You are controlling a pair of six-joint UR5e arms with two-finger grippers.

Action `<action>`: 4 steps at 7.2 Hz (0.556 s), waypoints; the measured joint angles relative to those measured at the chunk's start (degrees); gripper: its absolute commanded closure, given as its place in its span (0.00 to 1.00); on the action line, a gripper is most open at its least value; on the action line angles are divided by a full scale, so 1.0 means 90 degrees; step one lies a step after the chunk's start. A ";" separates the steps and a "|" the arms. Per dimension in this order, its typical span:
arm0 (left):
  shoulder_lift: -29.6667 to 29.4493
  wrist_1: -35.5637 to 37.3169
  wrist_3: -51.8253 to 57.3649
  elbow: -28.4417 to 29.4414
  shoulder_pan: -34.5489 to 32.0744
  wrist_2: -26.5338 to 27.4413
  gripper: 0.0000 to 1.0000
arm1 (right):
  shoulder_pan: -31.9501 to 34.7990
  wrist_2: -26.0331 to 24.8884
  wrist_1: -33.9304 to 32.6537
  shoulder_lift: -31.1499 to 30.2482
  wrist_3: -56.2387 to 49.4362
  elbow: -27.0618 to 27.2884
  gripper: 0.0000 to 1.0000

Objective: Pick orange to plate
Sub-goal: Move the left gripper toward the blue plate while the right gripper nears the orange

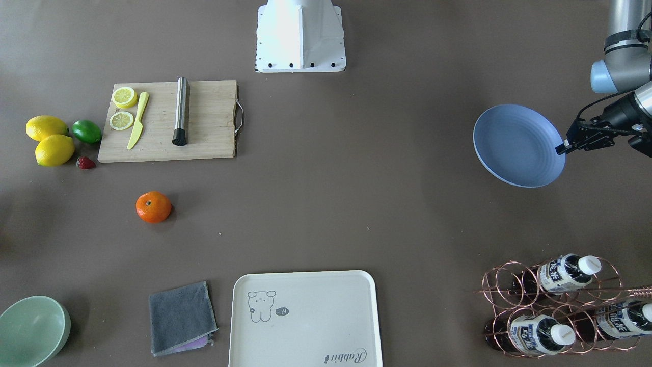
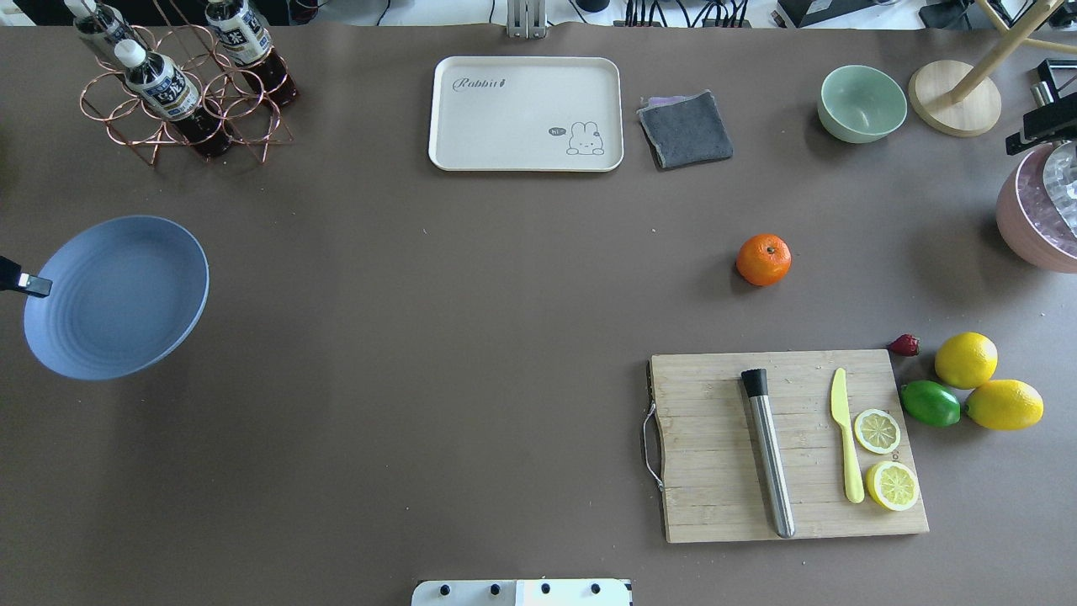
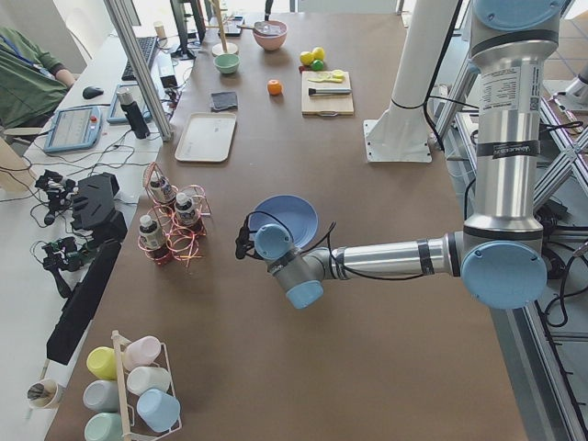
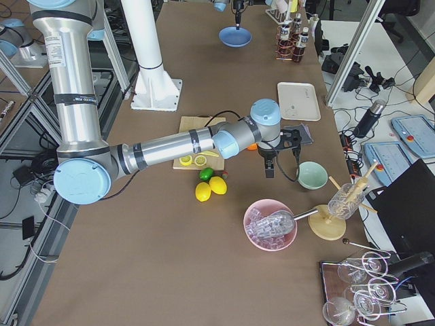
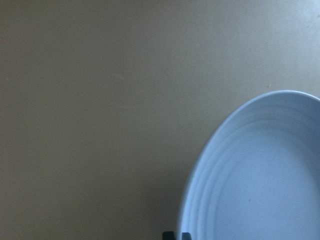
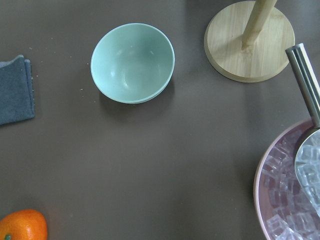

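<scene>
The left gripper (image 1: 562, 149) clamps the plate (image 1: 514, 148); right gripper (image 4: 270, 171) open; pink bowl (image 2: 1022, 223) holds ice (image 6: 285, 200).

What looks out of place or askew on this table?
The plate is askew: the left gripper pinches its rim, and it looks tilted rather than flat on the table. The orange lies alone, far across from it. Nothing looks spilled or damaged.

The wrist views cropped the orange (image 6: 22, 227) at the bottom-left corner and the plate (image 5: 260, 175) at two edges. The right gripper (image 4: 268, 173) was seen in the right view with its jaws open.
</scene>
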 measured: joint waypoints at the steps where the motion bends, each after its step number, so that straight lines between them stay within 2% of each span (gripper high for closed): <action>1: -0.0189 0.0077 -0.0606 -0.0320 0.0059 0.0014 1.00 | -0.0230 -0.0170 -0.0002 0.0127 0.0244 0.0005 0.00; 2: -0.0351 0.0103 -0.1225 -0.0640 0.0367 0.0305 1.00 | -0.0560 -0.0398 0.0001 0.0271 0.0530 0.0008 0.00; 4: -0.0760 0.0175 -0.2355 -0.1156 0.1381 0.1327 1.00 | -0.1266 -0.0814 0.0023 0.0562 0.0863 0.0004 0.00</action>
